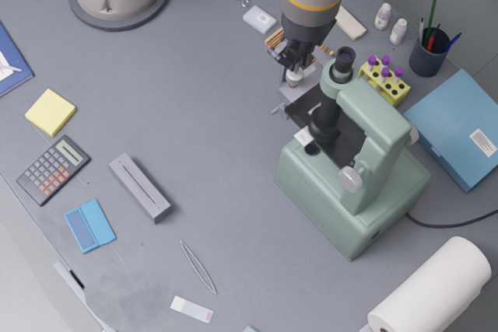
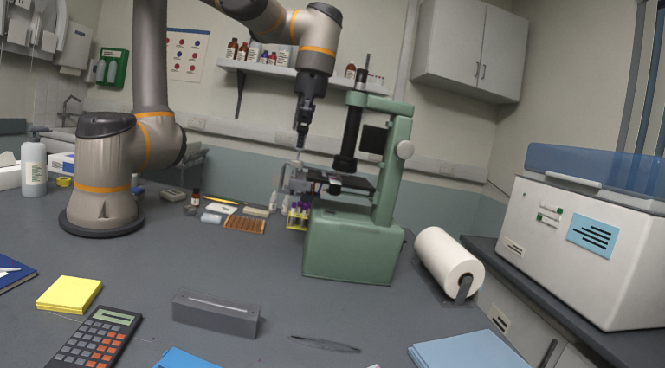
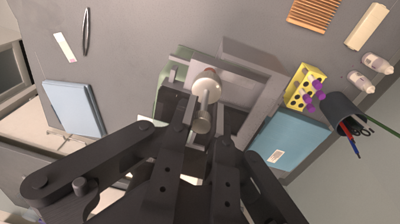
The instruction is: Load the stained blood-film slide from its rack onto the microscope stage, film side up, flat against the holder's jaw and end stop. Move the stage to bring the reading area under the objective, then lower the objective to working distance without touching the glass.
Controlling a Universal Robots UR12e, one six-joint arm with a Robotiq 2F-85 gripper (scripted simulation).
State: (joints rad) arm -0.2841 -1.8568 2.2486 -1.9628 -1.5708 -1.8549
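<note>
The small upper stage knob (image 3: 201, 120) sits on a thin shaft above a larger pale knob (image 3: 206, 85) at the stage's far end, and my gripper (image 3: 203, 112) is open around it. The gripper (image 1: 295, 66) points straight down beside the green microscope (image 1: 354, 155). The black stage (image 1: 322, 127) carries the slide (image 1: 303, 135), whose white label end sticks out toward the front. The objective (image 1: 324, 127) hangs over the stage and hides the rest of the slide. The grey slide rack (image 1: 139, 187) stands far off on the left of the bench.
A yellow tube rack (image 1: 385, 79) with purple-capped tubes stands right behind the microscope. A pen cup (image 1: 428, 55) and a blue box (image 1: 458, 127) lie to its right. An orange ribbed tray (image 3: 320, 2) and two small bottles (image 1: 390, 23) sit behind the gripper. A spare slide (image 1: 191, 309) and tweezers (image 1: 198, 267) lie near the front edge.
</note>
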